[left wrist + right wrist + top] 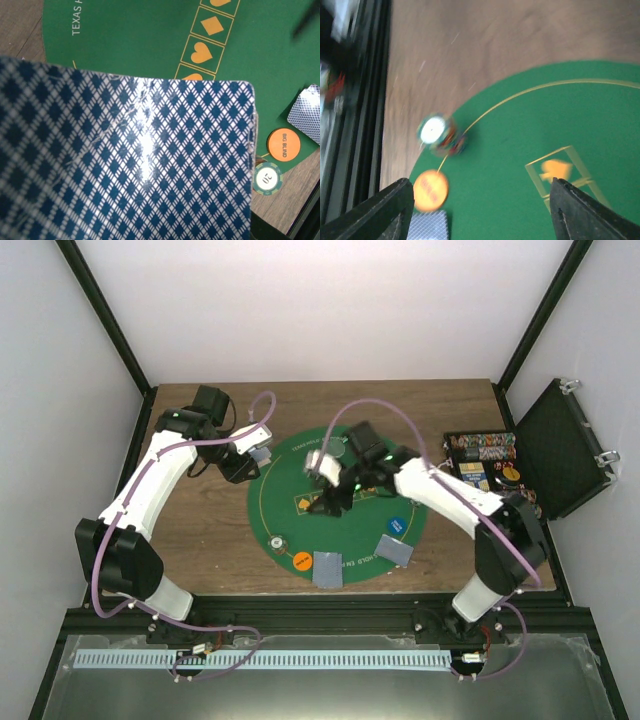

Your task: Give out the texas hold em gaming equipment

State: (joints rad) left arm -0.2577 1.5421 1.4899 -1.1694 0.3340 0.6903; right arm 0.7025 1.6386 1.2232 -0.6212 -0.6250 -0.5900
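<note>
Soft, even overhead light fills the top view; faint shadows lie on the green mat [280,490]. A white glare streak crosses the close playing card [147,145] in the left wrist view. The right wrist view is motion-blurred, smearing the chip stack [440,134].

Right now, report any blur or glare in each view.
Top view: even light, sharp except for the motion-blurred right arm and gripper. Left wrist: the cards fill most of the frame, with a white glare streak down their backs; the mat behind is clear. Right wrist: motion blur smears the chip and orange disc.
</note>
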